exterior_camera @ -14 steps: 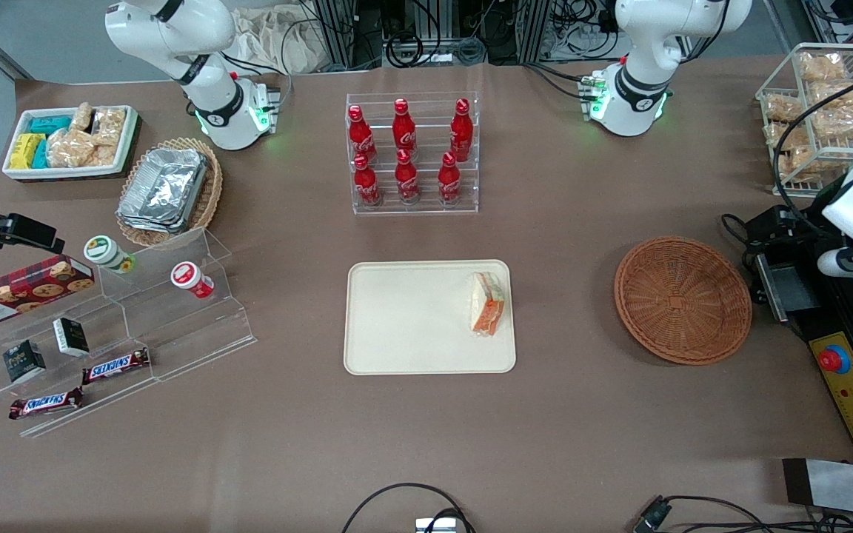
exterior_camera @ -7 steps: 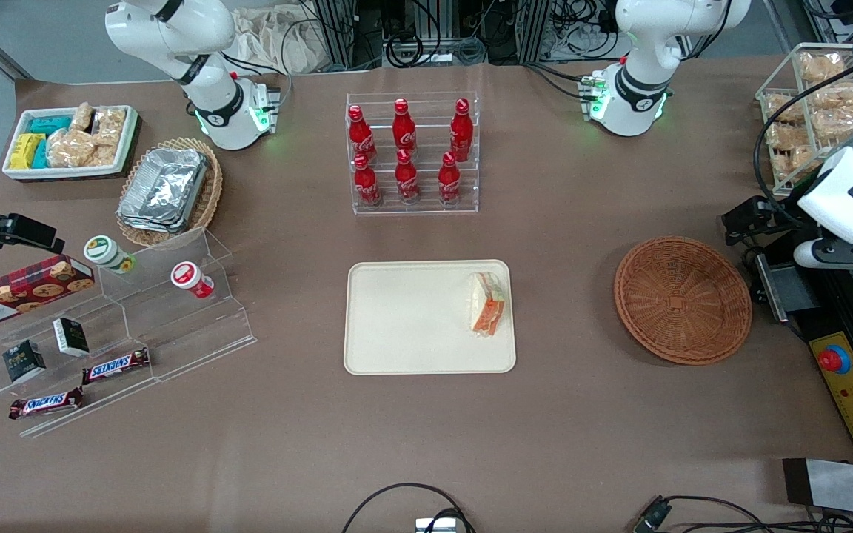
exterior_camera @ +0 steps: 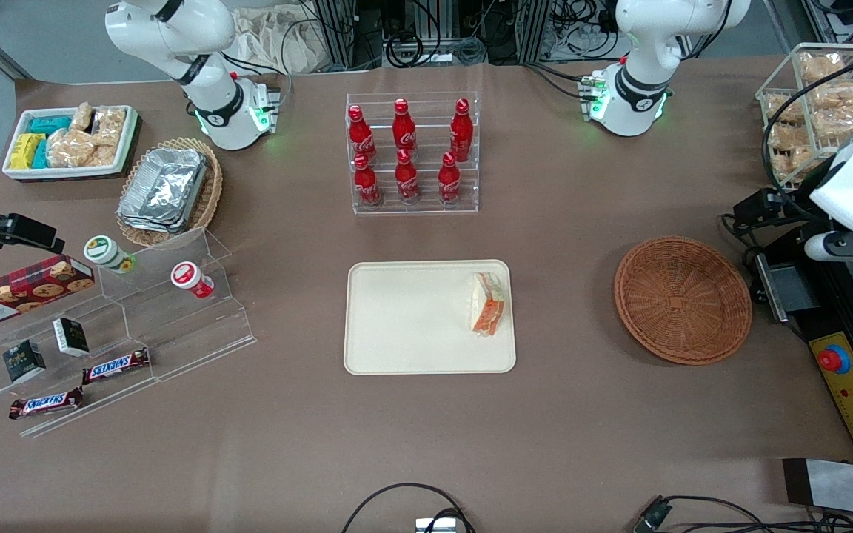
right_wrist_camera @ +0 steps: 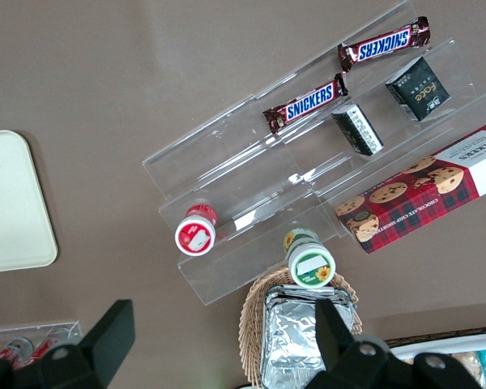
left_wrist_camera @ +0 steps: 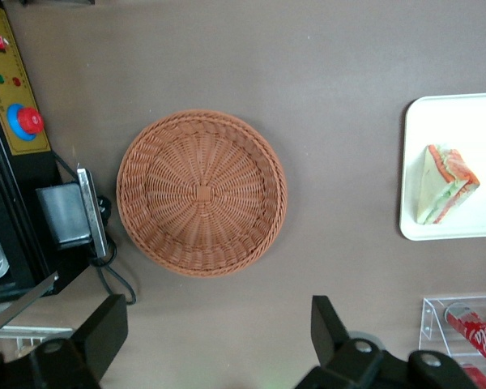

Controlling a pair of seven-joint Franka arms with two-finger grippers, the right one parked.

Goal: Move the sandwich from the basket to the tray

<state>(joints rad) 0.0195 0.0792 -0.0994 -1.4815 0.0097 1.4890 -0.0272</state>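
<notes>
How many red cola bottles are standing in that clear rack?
6 red cola bottles stand in the clear rack, farther from the camera than the tray: three on the upper step, three on the lower. None seem hidden. The gripper hangs open near the basket.

Two candy bars (right_wrist_camera: 307,103) (right_wrist_camera: 384,44) read "SNICKERS" in blue. The red tartan cookie box (right_wrist_camera: 425,191) read "WALKERS". A small black box (right_wrist_camera: 419,91), at the cookie box's 6 o'clock, read "face". The red bottles (exterior_camera: 406,152) bore white Coca-Cola script.
</notes>
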